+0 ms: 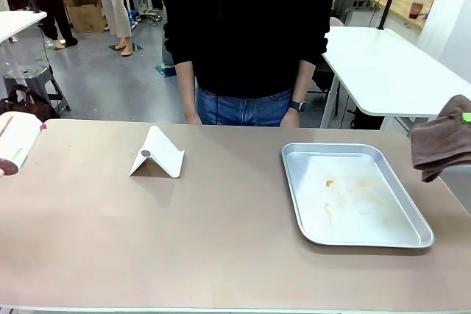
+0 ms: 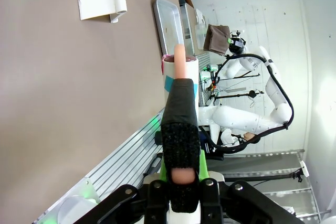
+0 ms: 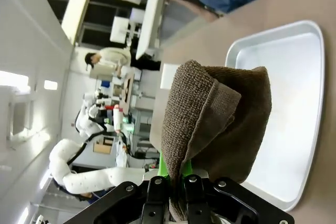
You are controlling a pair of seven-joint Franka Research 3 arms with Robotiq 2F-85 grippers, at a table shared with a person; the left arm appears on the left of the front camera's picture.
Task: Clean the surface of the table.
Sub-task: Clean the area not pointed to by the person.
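Observation:
The table (image 1: 221, 240) has a bare brownish top. At its left edge my left gripper (image 2: 179, 85) is shut on a white container (image 1: 18, 141) with a dark red rim, held above the table. The container (image 2: 181, 69) stands past the fingertips in the left wrist view. At the right edge my right gripper (image 1: 464, 119) is shut on a folded brown towel (image 1: 441, 143), held in the air beside the tray. In the right wrist view the towel (image 3: 210, 114) hangs over the right gripper (image 3: 176, 167) and hides its fingers.
A silver metal tray (image 1: 412, 237) with orange smears lies on the right half of the table. A white folded card stand (image 1: 157, 154) sits left of the middle. A person in a black top (image 1: 246, 27) stands at the far edge, hands down.

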